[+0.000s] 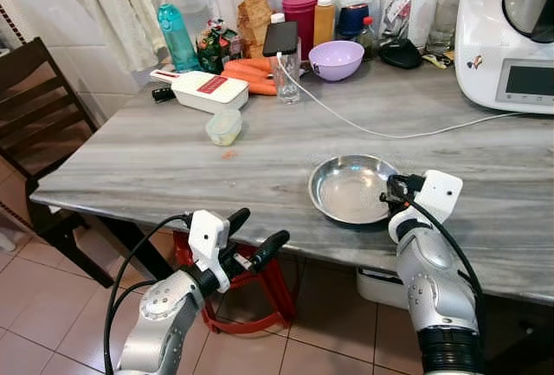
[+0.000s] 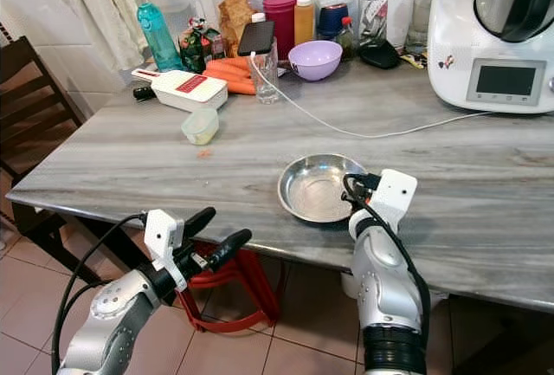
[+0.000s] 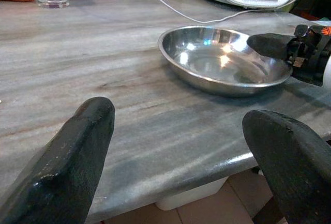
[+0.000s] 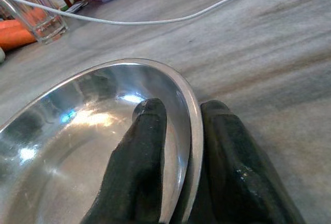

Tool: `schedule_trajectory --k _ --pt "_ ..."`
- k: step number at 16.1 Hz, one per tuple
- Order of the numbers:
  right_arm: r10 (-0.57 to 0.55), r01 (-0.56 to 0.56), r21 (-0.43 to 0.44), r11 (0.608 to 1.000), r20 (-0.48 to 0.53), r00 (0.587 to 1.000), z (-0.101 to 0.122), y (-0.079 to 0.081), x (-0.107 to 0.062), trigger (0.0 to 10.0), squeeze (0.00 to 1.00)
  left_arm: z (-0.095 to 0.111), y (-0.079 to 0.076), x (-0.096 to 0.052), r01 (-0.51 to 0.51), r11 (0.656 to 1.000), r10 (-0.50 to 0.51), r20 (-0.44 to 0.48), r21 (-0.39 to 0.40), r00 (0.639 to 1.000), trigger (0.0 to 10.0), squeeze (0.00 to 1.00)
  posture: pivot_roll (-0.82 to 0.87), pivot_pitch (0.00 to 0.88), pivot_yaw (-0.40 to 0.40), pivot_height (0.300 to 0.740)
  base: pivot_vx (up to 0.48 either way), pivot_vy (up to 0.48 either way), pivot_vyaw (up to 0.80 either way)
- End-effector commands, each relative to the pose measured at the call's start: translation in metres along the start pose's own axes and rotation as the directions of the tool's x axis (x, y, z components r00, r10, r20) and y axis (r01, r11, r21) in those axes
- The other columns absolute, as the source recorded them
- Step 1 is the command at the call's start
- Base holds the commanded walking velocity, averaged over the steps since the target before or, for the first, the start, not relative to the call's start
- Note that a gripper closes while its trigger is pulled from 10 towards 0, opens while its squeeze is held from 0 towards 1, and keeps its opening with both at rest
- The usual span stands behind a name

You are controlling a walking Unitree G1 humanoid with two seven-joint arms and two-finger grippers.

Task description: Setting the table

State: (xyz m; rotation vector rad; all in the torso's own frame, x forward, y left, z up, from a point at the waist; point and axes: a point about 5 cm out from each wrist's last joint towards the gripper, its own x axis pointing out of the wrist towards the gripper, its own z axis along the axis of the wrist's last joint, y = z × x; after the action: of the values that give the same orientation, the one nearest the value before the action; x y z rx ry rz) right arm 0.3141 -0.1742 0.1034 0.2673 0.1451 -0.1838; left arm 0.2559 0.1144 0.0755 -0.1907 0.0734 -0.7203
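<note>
Right claw (image 1: 391, 195) pinches the near-right rim of the steel dish (image 1: 351, 187); the wrist view has one finger (image 4: 139, 162) inside the bowl and the other outside, rim clamped between. Probably a rim grip because the dish is shallow and flat on the worktop (image 1: 173, 158), nothing else to grab. Dish sits lower centre-right of frame, close to the near edge, looks empty. Whether it is lifted or resting I can't tell.

Left claw (image 1: 251, 236) at lower left, slightly above the worktop at its front edge, fingers spread wide, holding nothing; looks like it is waiting, aimed at the dish.

Red stool (image 1: 251, 293) under the worktop, mostly hidden by the slab and the left arm. Dark chair (image 1: 39, 106) at left edge, cut off.

Mid frame: small lidded tub (image 1: 224, 126), white slicer box (image 1: 208, 90), white cable (image 1: 389, 132) running from the phone (image 1: 280, 38) propped in a glass (image 1: 287, 76) towards the right.

Far, upper frame: carrots (image 1: 251, 76), purple bowl (image 1: 336, 59), teal bottle (image 1: 177, 37), red-lid jar (image 1: 251, 7), more jars packed behind, contents hard to read. White kitchen machine (image 1: 506, 37) upper right, cut off by the frame.
</note>
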Motion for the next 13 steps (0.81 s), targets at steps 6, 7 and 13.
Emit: schedule_trajectory --k 6,7,13 --pt "0.040 -0.040 0.008 0.999 0.009 0.999 0.000 0.008 -0.001 10.0 1.00 0.000 0.003 -0.002 -0.017 1.000 0.017 -0.011 0.014 1.000 10.0 0.00 -0.11 0.000 0.165 0.740 0.000 0.000 0.00" --pt "0.040 -0.041 0.007 0.999 0.015 0.999 0.001 0.008 -0.002 10.0 1.00 0.000 0.004 -0.002 -0.018 1.000 0.018 -0.011 0.014 1.000 10.0 0.00 -0.11 0.000 0.165 0.740 0.000 0.000 0.00" --pt "0.045 -0.044 -0.018 0.999 0.053 0.998 0.007 0.009 -0.004 10.0 1.00 0.001 0.005 -0.004 -0.015 1.000 0.015 -0.012 0.016 1.000 10.0 0.00 -0.11 0.000 0.168 0.740 0.000 0.000 0.00"
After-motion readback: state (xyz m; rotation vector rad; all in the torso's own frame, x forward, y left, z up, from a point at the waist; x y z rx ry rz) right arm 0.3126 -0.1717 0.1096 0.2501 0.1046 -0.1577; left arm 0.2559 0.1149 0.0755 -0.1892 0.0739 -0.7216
